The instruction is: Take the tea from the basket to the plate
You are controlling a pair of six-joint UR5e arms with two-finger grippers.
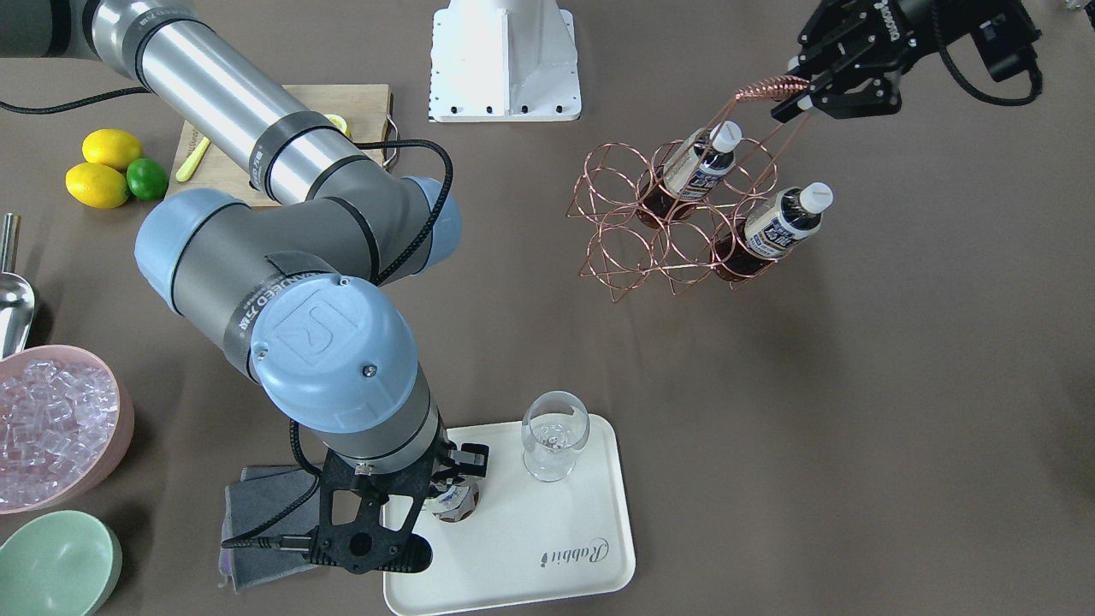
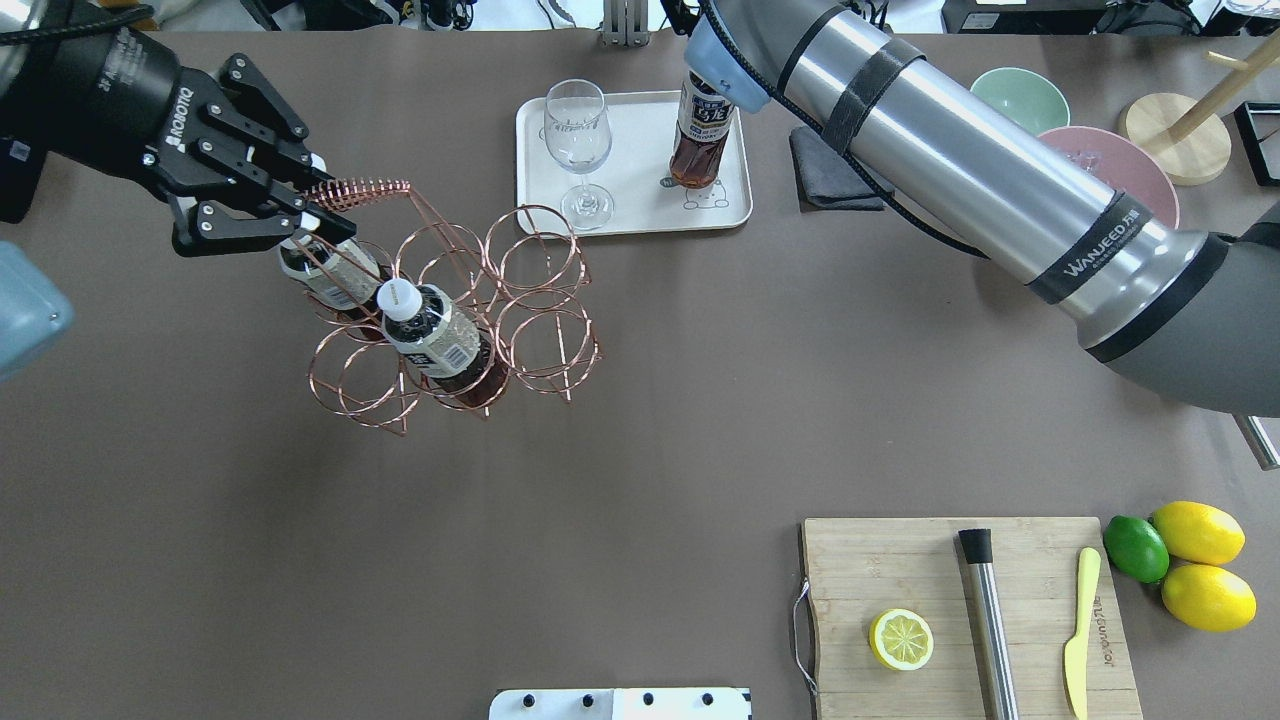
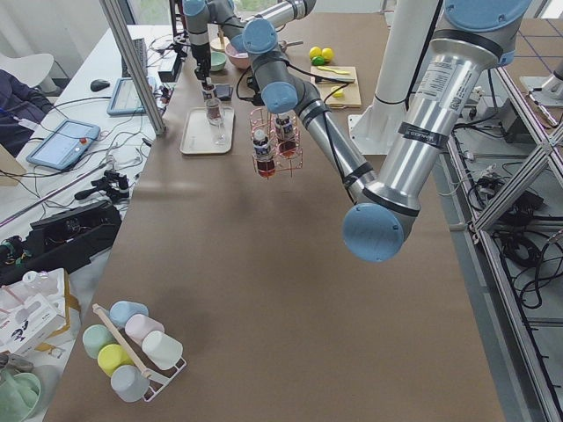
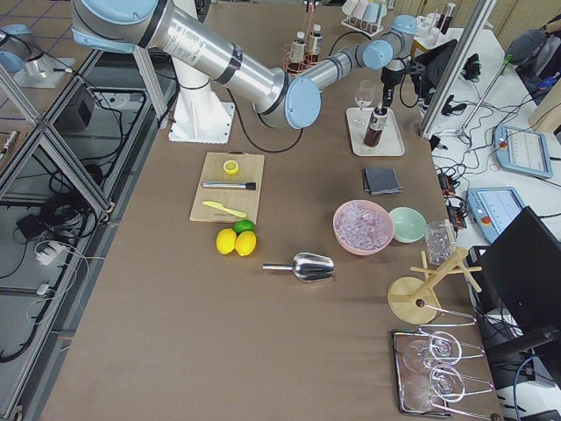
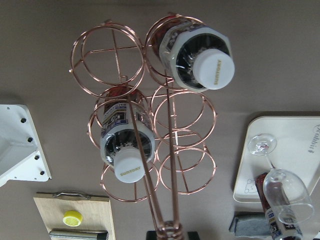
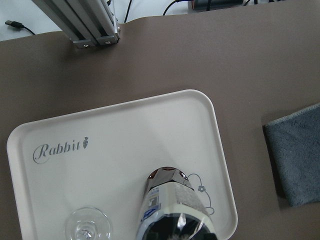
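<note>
The plate (image 2: 640, 140) lies at the table's far middle. One tea bottle (image 2: 700, 140) stands upright on it beside the bear drawing. My right gripper (image 1: 449, 483) is shut on this bottle's top, which hides the cap. The bottle also shows in the right wrist view (image 6: 172, 210), on the plate (image 6: 125, 145). The basket (image 2: 540, 300) hangs in the air on my left and holds two more tea bottles (image 2: 440, 335) (image 2: 325, 275). My left gripper (image 2: 305, 205) is shut on the basket's coiled handle (image 2: 360, 190). The left wrist view looks down on both capped bottles (image 5: 200, 55) (image 5: 127, 145).
A wine glass (image 2: 577, 130) stands on the plate next to the bottle. A grey cloth (image 2: 830, 170), a pink bowl of ice (image 1: 51, 419) and a green bowl (image 1: 51, 565) lie to the plate's right. A cutting board (image 2: 960, 620) with a lemon half, lemons and a lime (image 2: 1135, 548) sit near right.
</note>
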